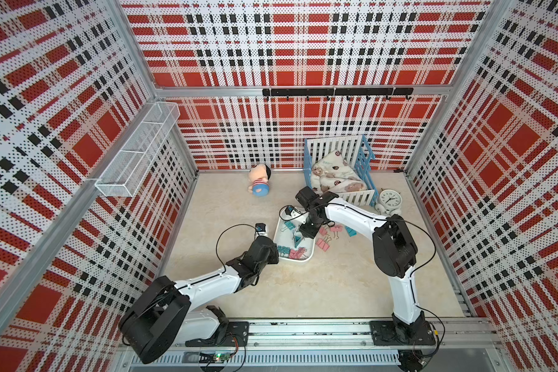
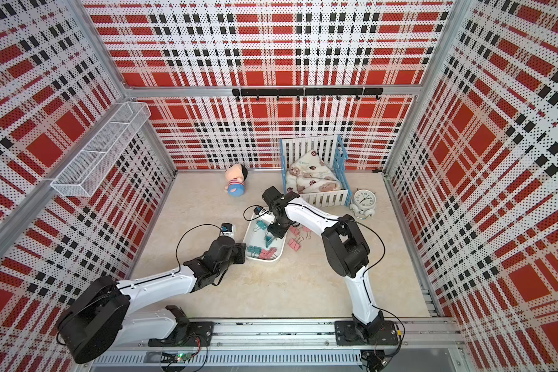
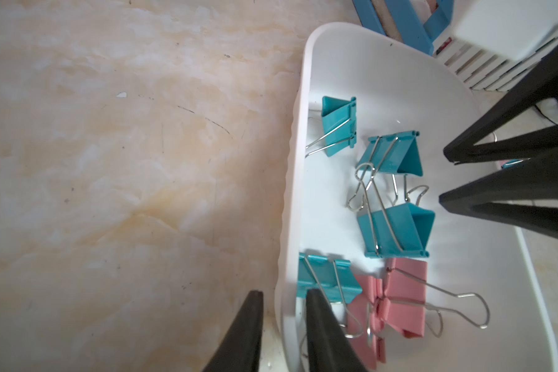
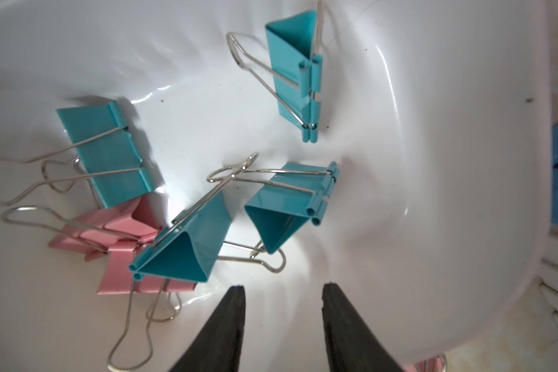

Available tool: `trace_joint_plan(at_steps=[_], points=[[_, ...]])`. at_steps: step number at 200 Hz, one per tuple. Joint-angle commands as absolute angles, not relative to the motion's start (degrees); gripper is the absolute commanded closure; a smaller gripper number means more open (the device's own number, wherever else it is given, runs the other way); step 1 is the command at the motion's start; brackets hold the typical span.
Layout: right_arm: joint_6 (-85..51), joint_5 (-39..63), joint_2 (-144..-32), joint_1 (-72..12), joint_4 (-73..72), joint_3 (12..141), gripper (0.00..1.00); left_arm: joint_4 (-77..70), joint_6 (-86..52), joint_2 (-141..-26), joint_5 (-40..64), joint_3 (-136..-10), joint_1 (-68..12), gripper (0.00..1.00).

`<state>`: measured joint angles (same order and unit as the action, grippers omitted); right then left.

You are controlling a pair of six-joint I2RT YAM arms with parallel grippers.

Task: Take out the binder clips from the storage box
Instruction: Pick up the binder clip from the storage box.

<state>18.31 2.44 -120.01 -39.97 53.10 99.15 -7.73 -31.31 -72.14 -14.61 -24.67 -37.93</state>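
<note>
At lower frame the right gripper point(image 4: 281, 290) hung half open, empty, over bare box point(image 4: 400, 161) floor; the left gripper point(image 3: 284, 291) pinched its rim; clips point(image 4: 110, 151) were teal, pink.

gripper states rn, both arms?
Left gripper: closed on the wall of the storage box.
Right gripper: open, empty, above the binder clips in the box.
</note>
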Motion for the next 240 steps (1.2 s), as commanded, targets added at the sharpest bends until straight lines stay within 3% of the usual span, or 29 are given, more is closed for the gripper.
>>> trace_joint_plan(at_steps=[1,202,240], points=[[20.5,1.8,-120.3,-40.9,54.0,101.5,0.54,-8.2,-31.5,-71.7,-14.9,-24.0,-38.2,0.7],[25.8,1.0,-125.5,-42.3,56.3,102.9,0.56,-8.0,-31.5,-71.7,-15.2,-23.9,-38.1,0.7],[25.9,1.8,-125.7,-42.4,55.8,102.8,0.64,-7.9,-31.4,-71.7,-15.2,-24.0,-38.1,0.7]])
